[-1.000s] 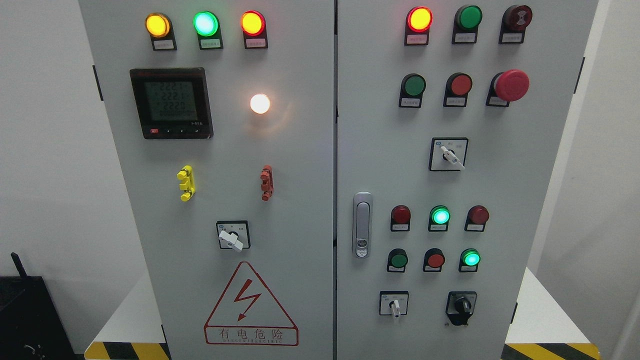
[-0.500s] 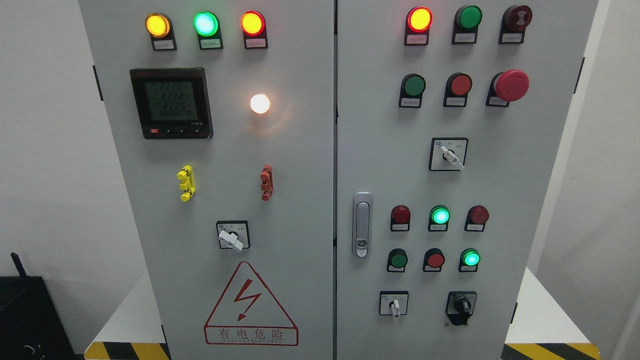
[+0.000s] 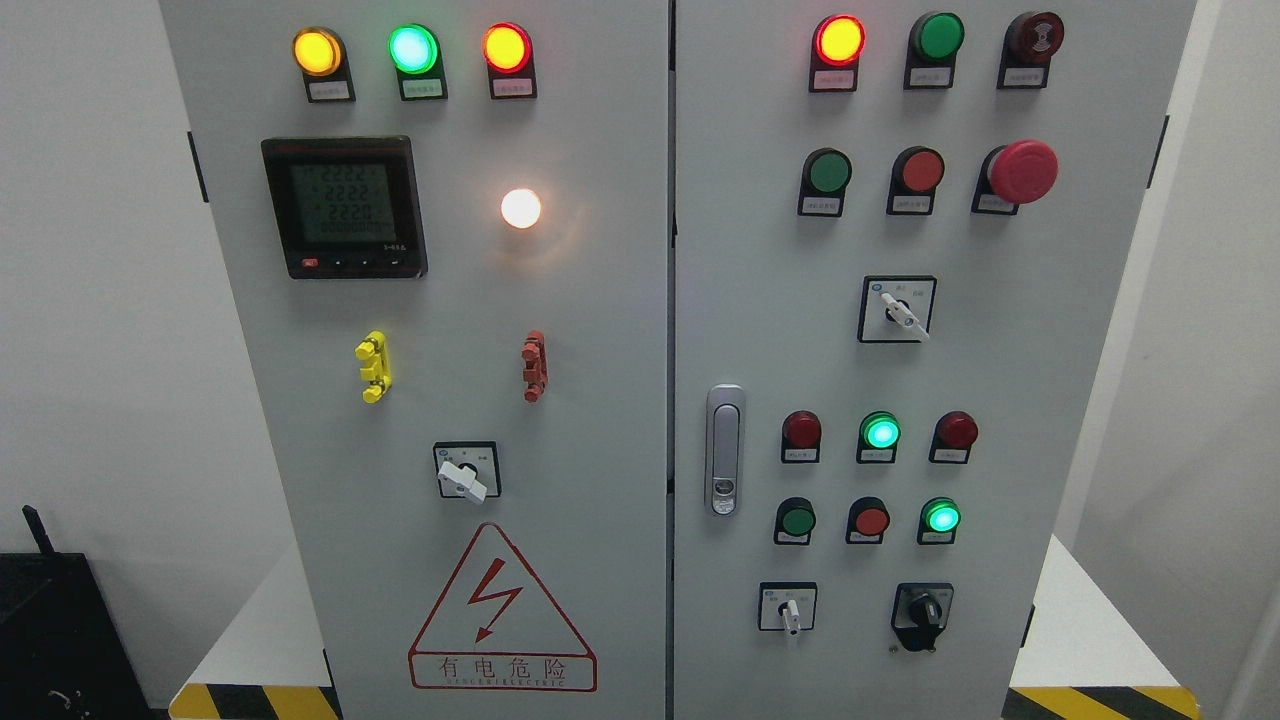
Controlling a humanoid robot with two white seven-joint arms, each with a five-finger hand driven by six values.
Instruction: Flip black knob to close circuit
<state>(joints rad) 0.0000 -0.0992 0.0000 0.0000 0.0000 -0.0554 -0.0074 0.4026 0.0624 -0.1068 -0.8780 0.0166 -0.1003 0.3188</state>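
While neither robot hand nor arm shows anywhere in the head view, so that the state of the fingers cannot be told, the black rotary knob (image 3: pixel 922 611) sits on its black square plate at the lower right of the frame, on the right door of the tall grey metal cabinet (image 3: pixel 600 300), with nothing touching it. This cabinet has two doors that meet at a vertical seam in the middle, with a silver door handle (image 3: pixel 725 449) just right of the seam. White walls stand behind on both sides, a pale platform with yellow-and-black hazard stripes (image 3: pixel 255 700) lies at the bottom, and a black box (image 3: pixel 50 640) fills the lower left corner. On the left door are three lit round lamps in a row at the top, a black digital meter (image 3: pixel 345 207), one glowing white lamp (image 3: pixel 521 208), one yellow clip (image 3: pixel 372 366), one red clip (image 3: pixel 534 366), one white-handled selector switch (image 3: pixel 464 474) and a red triangular warning sign (image 3: pixel 501 612). On the right door are two more white-handled selectors and one red mushroom-shaped stop button (image 3: pixel 1020 171).
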